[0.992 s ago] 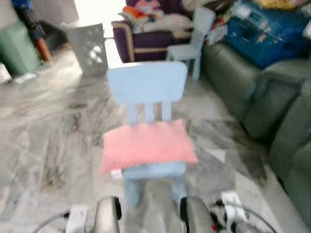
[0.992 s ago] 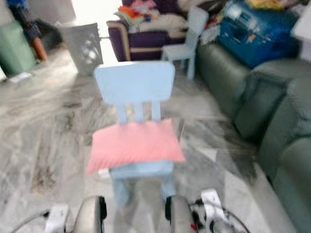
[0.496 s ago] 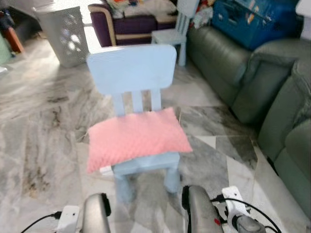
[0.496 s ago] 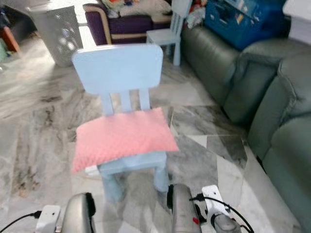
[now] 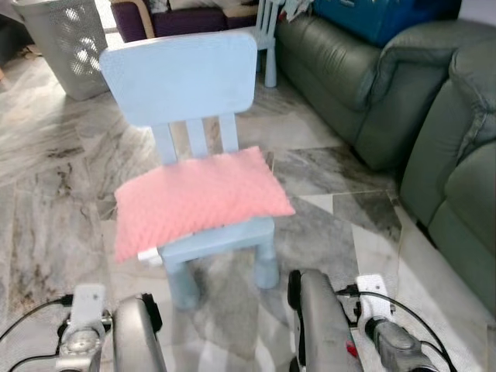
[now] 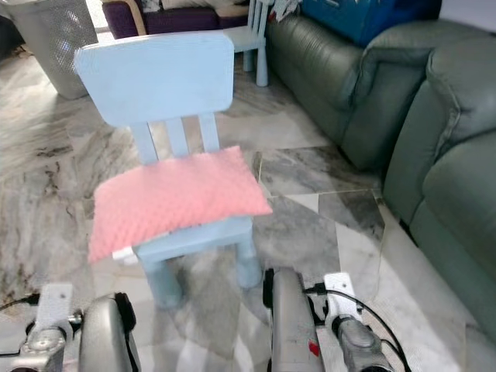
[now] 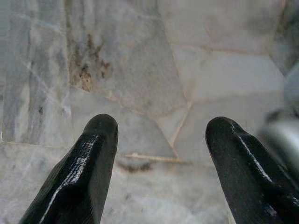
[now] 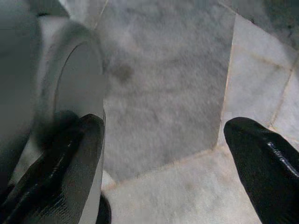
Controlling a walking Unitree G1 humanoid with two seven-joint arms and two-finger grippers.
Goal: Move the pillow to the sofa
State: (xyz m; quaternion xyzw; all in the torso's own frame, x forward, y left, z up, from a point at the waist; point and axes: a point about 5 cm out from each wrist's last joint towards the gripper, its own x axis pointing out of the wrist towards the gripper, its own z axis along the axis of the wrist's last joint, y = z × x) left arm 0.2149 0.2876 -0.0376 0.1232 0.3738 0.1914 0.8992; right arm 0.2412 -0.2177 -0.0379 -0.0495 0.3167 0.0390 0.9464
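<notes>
While looking down from the head views, seeing a soft pink rectangular pillow (image 5: 200,200) lying across the seat of a small pale-blue plastic chair (image 5: 183,77), a grey-green leather sofa (image 5: 403,85) standing well apart to the right; no readable writing. Pointing at the marble floor (image 7: 154,56), left gripper (image 7: 161,133) spreading wide, empty. Likewise gaping wide over marble, right gripper (image 8: 163,140) holding nothing.

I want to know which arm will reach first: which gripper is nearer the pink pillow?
Neither clearly: both hang low over the floor, short of the pillow, left gripper below its left end, right gripper below its right end.
</notes>
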